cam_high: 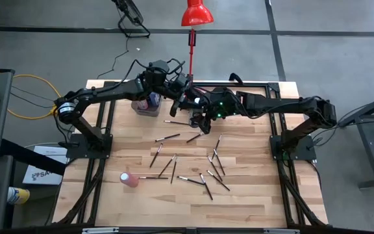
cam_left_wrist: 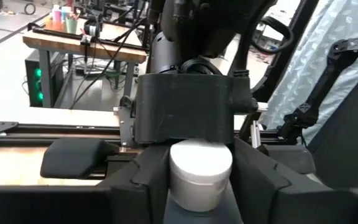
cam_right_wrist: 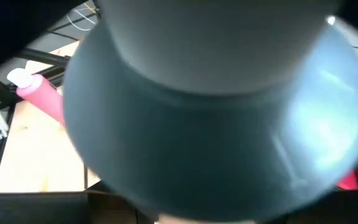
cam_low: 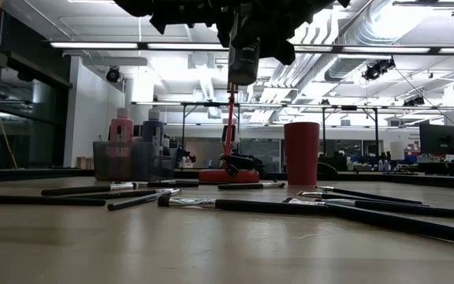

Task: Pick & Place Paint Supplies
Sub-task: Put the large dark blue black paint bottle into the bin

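- Wooden tabletop point(cam_high: 252, 195) in front of you carries scattered paintbrushes point(cam_high: 200, 170); 1 pink bottle point(cam_high: 128, 179) stands near its left front.
- Your left gripper point(cam_left_wrist: 201, 186), at the back centre, has its fingers against a white-capped bottle point(cam_left_wrist: 201, 171).
- Your right gripper point(cam_high: 203, 120) meets it, clamped on that bottle's blue body point(cam_right_wrist: 216, 124).

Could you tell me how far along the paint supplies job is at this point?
Early days. Done: a few bottles stand in the bin. In hand: the right gripper holds a blue bottle above the table, and the left gripper grips its white cap. Left: a pink bottle standing on the table and the scattered brushes.
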Robot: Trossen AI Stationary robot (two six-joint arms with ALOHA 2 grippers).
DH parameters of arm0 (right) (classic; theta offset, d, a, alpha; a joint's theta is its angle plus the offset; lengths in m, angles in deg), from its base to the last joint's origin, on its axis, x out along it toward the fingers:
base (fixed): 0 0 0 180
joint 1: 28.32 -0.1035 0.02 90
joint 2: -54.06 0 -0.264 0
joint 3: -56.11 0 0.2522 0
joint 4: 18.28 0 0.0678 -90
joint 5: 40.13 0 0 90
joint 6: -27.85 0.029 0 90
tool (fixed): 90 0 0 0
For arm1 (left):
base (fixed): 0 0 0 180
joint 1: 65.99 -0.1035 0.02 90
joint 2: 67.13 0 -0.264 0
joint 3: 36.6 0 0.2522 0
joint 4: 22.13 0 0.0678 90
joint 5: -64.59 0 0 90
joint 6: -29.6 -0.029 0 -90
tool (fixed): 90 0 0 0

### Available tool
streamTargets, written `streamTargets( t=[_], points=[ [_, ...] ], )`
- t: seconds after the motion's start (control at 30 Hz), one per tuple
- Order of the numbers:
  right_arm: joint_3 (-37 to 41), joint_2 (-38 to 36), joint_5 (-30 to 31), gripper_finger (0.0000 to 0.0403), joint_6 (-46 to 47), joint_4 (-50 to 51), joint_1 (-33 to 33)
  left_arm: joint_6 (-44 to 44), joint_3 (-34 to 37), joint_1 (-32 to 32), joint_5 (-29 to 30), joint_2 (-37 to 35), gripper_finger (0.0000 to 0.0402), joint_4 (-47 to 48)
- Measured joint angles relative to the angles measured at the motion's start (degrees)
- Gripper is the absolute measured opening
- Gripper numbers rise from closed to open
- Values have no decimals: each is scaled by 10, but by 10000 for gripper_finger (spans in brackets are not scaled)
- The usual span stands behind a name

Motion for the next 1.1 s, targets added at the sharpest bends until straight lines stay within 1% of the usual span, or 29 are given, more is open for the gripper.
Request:
streamTargets(
  t=[0.13, 0.43, 0.53, 0.7, 0.8, 0.93, 1.0, 1.1],
  points=[
    [0, -1, -2, 178, 0, -1, 0, -3, 0, 0, -6, 0, 119, 0],
    [0, -1, -10, 182, -4, 3, 0, -12, 0, 6, -3, 0, 117, 5],
    [0, -7, -10, 197, -3, 12, 0, -12, 0, 6, -2, 1, 117, 3],
    [0, -32, 1, 234, -9, 43, 4, -21, 2, -2, 5, -1, 117, 17],
    [-2, -51, 18, 253, -9, 68, 5, -49, 2, -7, 26, -3, 117, 39],
    [-2, -79, 47, 265, -10, 101, 4, -122, 2, -18, 63, -22, 117, 105],
    [-2, -98, 64, 267, -9, 116, 4, -157, 2, -18, 102, -31, 117, 135],
    [-2, -122, 95, 267, -6, 138, 4, -195, 2, -21, 145, -51, 117, 182]
  ],
)
